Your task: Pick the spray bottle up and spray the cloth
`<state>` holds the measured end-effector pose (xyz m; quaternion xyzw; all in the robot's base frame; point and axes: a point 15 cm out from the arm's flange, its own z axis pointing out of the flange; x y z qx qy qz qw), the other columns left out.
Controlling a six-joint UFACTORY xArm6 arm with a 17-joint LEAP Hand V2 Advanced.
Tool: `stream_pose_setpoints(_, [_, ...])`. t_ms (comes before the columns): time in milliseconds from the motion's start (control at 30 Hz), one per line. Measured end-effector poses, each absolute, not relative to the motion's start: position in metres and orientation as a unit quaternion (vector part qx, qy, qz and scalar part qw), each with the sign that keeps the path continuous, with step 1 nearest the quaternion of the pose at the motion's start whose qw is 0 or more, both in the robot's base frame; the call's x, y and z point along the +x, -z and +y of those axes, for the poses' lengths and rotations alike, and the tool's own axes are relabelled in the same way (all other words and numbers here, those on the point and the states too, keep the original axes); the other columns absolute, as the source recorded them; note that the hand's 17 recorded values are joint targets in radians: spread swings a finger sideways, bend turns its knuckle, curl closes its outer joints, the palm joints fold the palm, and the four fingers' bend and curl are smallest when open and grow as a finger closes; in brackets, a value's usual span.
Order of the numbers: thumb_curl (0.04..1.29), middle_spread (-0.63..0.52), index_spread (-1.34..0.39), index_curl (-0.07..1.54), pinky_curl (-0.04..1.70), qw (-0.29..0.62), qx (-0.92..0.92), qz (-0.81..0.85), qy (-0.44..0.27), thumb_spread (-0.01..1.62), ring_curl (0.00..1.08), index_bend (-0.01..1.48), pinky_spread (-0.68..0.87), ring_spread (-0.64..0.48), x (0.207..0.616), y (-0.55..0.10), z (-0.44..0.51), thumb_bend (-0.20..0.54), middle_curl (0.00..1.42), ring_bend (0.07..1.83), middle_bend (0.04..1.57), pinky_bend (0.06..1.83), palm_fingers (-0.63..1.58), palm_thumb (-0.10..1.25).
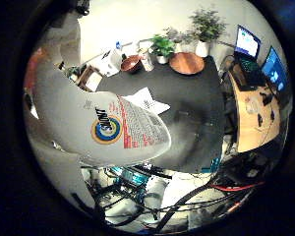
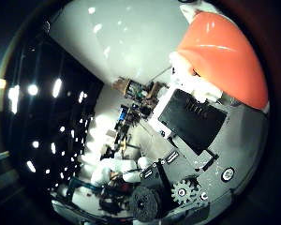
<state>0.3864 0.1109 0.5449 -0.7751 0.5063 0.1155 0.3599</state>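
White spray bottle (image 1: 103,123) against palm, fingers' (image 2: 187,140) grip unclear; plants (image 1: 206,27) beyond.

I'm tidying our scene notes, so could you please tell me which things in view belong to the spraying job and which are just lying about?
Part of the job:
spray bottle, close against the palm
orange spray head
hand
white cloth on the dark table

Just lying about:
brown bowl
wooden plate
potted plants
laptops

The cloth is visible.
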Motion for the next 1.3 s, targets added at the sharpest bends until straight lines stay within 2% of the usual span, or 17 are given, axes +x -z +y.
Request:
stream_pose_setpoints(367, [1.04,-0.19,-0.29,0.69,0.65,0.232,-0.795,0.545,-0.129,0.55,0.56,1.14,-0.29,-0.21,0.422,-0.484,0.171,-0.018,0.70,1.45,1.34,1.31,1.22,1.02])
stream_pose_setpoints(833, [1.03,-0.19,-0.30,0.69,0.66,0.066,-0.806,0.559,-0.184,0.54,0.56,1.14,-0.29,-0.21,0.463,-0.337,0.223,-0.020,0.70,1.45,1.33,1.30,1.22,1.01])
stream_pose_setpoints(1033, [1.03,-0.19,-0.30,0.69,0.66,0.072,-0.809,0.557,-0.175,0.53,0.56,1.14,-0.29,-0.21,0.464,-0.353,0.226,-0.019,0.70,1.45,1.33,1.30,1.22,1.01])
stream_pose_setpoints(1300, [1.03,-0.19,-0.30,0.69,0.66,0.128,-0.809,0.559,-0.129,0.51,0.56,1.14,-0.29,-0.21,0.449,-0.430,0.209,-0.020,0.70,1.45,1.33,1.30,1.22,1.02])
